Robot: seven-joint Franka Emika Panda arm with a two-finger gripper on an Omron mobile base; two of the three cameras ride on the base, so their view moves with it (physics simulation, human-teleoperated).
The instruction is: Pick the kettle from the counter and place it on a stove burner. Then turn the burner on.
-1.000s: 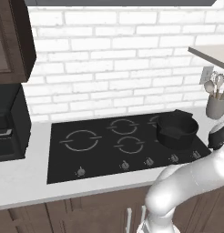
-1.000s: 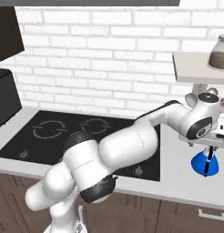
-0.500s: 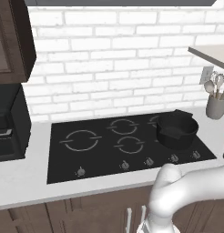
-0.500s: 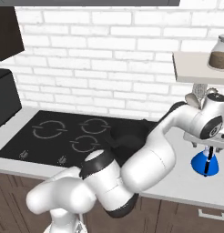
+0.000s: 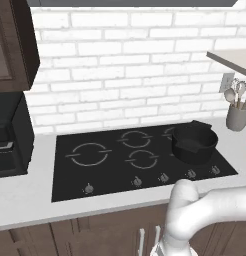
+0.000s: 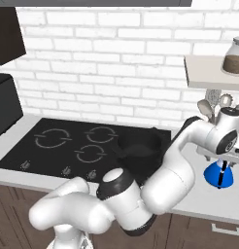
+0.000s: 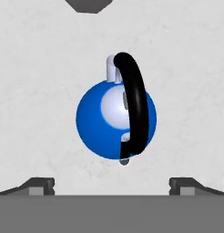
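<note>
1. Kettle [image 7: 115,119] sat upright on the counter [image 7: 36,68], well off to the 3 o'clock side of the cooktop [image 6: 53,146], past the black pot [image 6: 140,148].
2. Gripper [image 7: 112,183] hung right above it in the hand view, fingers spread as wide as they go and holding nothing, with one fingertip [image 7: 38,184] at about 8 o'clock and the other at about 4 o'clock of the blue body.
3. What mattered here: the kettle lay just toward 12 o'clock from the midpoint between the tips, pretty much centred between them.
4. Its black arched handle ran along the 12-to-6 line in that view, so crosswise to the line between the fingers. That looked like a decent setup for closing on the handle once the hand dropped.
5. Stove burner [image 5: 88,154], the big ring, sat at the far 9 o'clock end of the glass, well apart from the kettle, so a long carry looked likely.
</note>
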